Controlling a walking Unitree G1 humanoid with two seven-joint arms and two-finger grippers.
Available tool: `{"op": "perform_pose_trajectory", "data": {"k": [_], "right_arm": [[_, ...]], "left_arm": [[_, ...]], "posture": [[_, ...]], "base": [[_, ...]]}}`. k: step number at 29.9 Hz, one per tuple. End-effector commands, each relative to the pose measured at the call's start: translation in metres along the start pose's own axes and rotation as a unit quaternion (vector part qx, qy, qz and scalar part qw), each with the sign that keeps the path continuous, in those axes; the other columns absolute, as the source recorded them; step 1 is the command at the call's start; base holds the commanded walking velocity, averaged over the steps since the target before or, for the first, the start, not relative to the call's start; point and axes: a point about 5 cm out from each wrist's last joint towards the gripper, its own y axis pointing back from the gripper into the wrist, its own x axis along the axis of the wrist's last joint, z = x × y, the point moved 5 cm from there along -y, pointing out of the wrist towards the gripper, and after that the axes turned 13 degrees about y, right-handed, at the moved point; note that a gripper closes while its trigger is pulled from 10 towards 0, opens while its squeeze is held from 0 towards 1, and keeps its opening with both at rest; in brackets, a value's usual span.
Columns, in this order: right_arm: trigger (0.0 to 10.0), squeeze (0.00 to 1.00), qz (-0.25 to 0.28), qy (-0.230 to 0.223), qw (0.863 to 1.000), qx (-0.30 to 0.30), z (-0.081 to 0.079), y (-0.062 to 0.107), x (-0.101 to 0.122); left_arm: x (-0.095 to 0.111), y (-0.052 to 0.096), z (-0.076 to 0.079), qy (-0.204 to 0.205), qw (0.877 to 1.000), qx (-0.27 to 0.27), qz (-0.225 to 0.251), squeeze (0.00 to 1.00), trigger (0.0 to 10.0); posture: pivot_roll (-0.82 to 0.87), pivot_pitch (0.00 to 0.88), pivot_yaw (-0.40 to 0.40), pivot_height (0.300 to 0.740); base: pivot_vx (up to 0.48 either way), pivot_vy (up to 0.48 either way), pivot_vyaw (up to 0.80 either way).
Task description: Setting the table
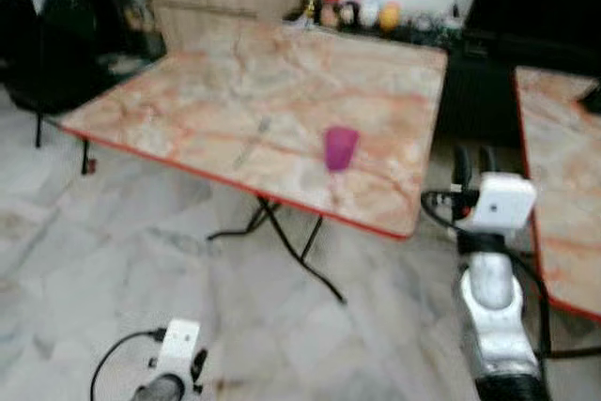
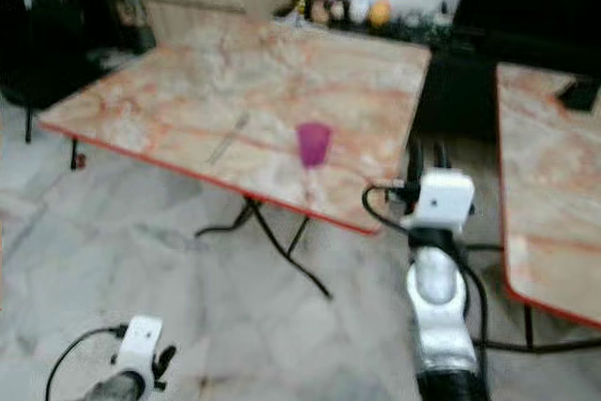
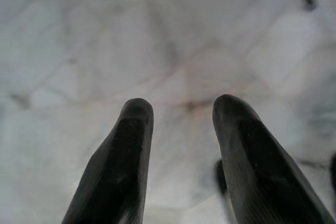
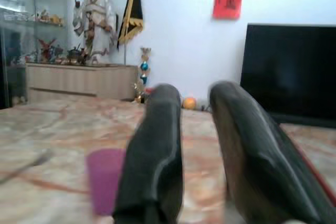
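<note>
**Right claw lining up on the purple cup**

The right gripper [image 1: 472, 168] is hanging raised in front of the near corner of the marble table [image 1: 235, 91], fingers parted and gripping nothing. The purple cup [image 1: 340, 148] is standing upright on the tabletop, ahead of this claw and off to its left side, close to the table's near edge; in the right wrist view the cup [image 4: 106, 180] is sitting partly behind one finger [image 4: 155, 156], not between the two. A thin utensil [image 1: 252, 143], too blurred to name, is lying on the table farther to the left of the cup.

The left gripper [image 3: 181, 111] is hanging low over the pale tiled floor [image 1: 113, 269], fingers apart and empty, well away from the table.

The step in hand is probably a reach for the cup. To do it well, the right claw should be swinging leftward first, so the cup is centred in the gap between the fingers, then advancing level at mid-height of the cup. Because the cup looks light and is standing near the edge, a finger brushing its side could be tipping it or pushing it off; closing should be waiting until both fingers are flanking it.
</note>
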Motion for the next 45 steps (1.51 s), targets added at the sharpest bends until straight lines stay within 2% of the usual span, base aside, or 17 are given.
{"op": "perform_pose_trajectory", "data": {"k": [1, 7, 45], "right_arm": [[10.0, 0.0, -0.006, 0.002, 1.0, -0.017, 0.0132, -0.003, -0.0016], [10.0, 0.0, -0.007, 0.005, 1.0, -0.014, 0.0126, -0.0035, -0.0026], [10.0, 0.0, -0.013, -0.001, 1.0, -0.02, 0.013, -0.0053, -0.0052]], "left_arm": [[-0.0015, -0.0004, 0.0059, 0.003, 1.0, -0.004, -0.002, 0.0, 10.0], [-0.0018, -0.0003, 0.0056, 0.004, 1.0, -0.004, -0.002, 0.0, 10.0], [-0.0025, 0.0005, 0.0019, 0.003, 1.0, 0.0, -0.002, 0.0, 10.0]], "posture": [[-0.02, 0.0, 0.007, 0.74], [-0.02, 0.0, 0.005, 0.74], [-0.01, 0.0, 0.007, 0.74]], "base": [[0.0, 0.382, -0.55], [0.0, 0.383, -0.65], [0.0, 0.384, 0.0]]}}
